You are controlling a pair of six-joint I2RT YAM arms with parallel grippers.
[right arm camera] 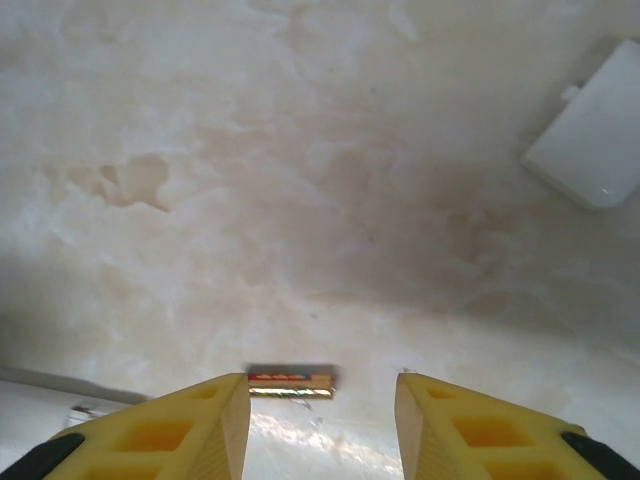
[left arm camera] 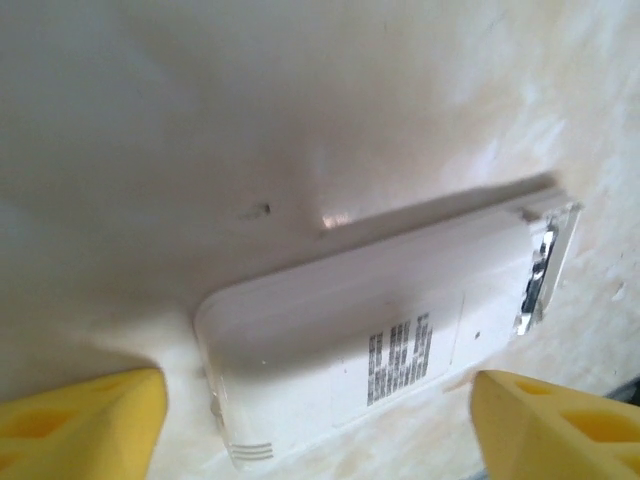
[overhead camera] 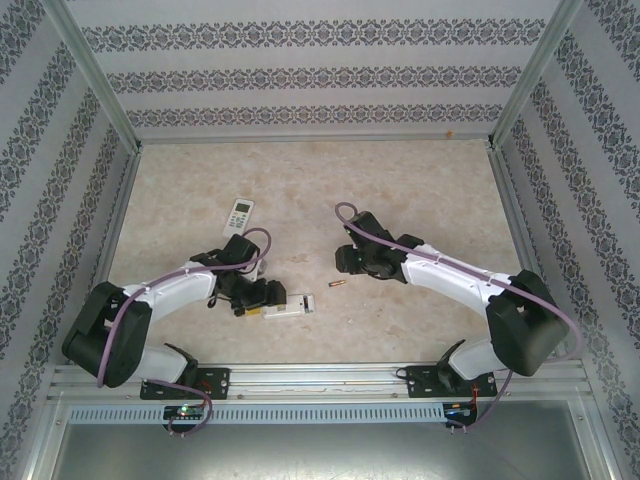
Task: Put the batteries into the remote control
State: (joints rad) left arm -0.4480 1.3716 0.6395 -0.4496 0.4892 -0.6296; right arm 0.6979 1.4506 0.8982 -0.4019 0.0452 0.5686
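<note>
Step in hand: picking up a battery. Right gripper (right arm camera: 320, 392) has its fingers spread, straddling one battery (right arm camera: 290, 381) that lies flat on the table (right arm camera: 300, 150), not pinching it. Left gripper (left arm camera: 315, 425) is spread wide around the face-down remote control (left arm camera: 380, 330), not clamping it. Next move, likely: lower, close on the battery, carry it to the remote's metal-contact end (left arm camera: 538, 275).

Top external: high above and behind the arm bases, facing down and forward over the whole table (overhead camera: 420, 190), out to its far edge and the walls.
Left wrist: very near the table, looking steeply down past the left fingers (left arm camera: 90, 420) onto the remote control (left arm camera: 380, 330).
Right wrist: low and close, looking between the right fingers (right arm camera: 170, 430) at a battery (right arm camera: 290, 381).
Shared, top and left wrist: the remote control, by the table's near edge, left of centre.
Shared, top and right wrist: the battery, near the table's middle.
</note>
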